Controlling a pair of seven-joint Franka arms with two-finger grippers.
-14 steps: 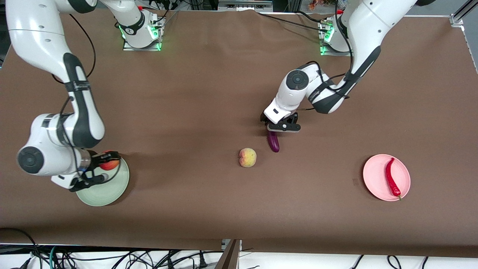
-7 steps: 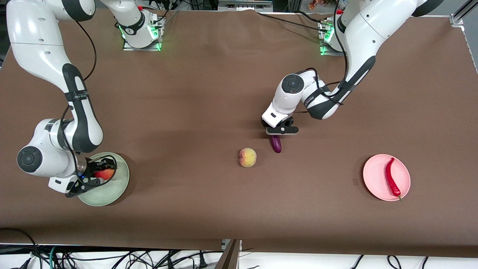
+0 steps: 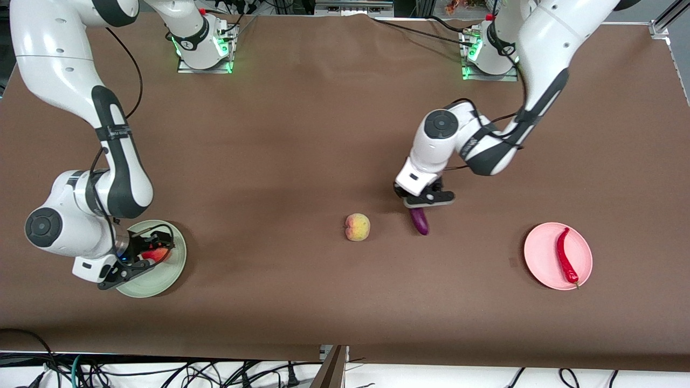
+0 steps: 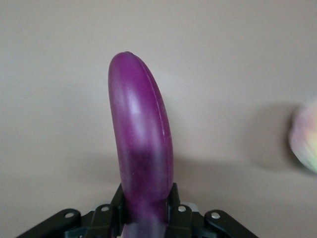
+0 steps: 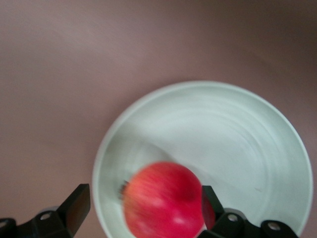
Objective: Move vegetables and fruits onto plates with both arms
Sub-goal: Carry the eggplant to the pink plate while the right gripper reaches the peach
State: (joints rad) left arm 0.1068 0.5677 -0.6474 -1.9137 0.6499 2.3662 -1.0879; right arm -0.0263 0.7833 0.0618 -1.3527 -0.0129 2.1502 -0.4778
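My left gripper [image 3: 426, 200] is shut on the purple eggplant [image 3: 419, 221] near its cap end and holds it just above the table, beside the peach [image 3: 357, 227]. In the left wrist view the eggplant [image 4: 141, 134] sticks out between the two fingers of that gripper [image 4: 146, 199]. My right gripper [image 3: 148, 250] is low over the pale green plate [image 3: 161, 276]. Its fingers stand apart around the red pomegranate [image 5: 163, 201], which rests in the plate [image 5: 237, 139]. There is a gap at one finger. The red chili [image 3: 565, 254] lies on the pink plate [image 3: 539, 253].
The peach lies alone mid-table and shows at the edge of the left wrist view [image 4: 307, 144]. The pink plate sits toward the left arm's end and the green plate toward the right arm's end. Bare brown table lies between them. Cables hang along the table's near edge.
My left gripper has carried the eggplant toward the pink plate's end of the table. My right gripper has stayed over the green plate and opened around the pomegranate.
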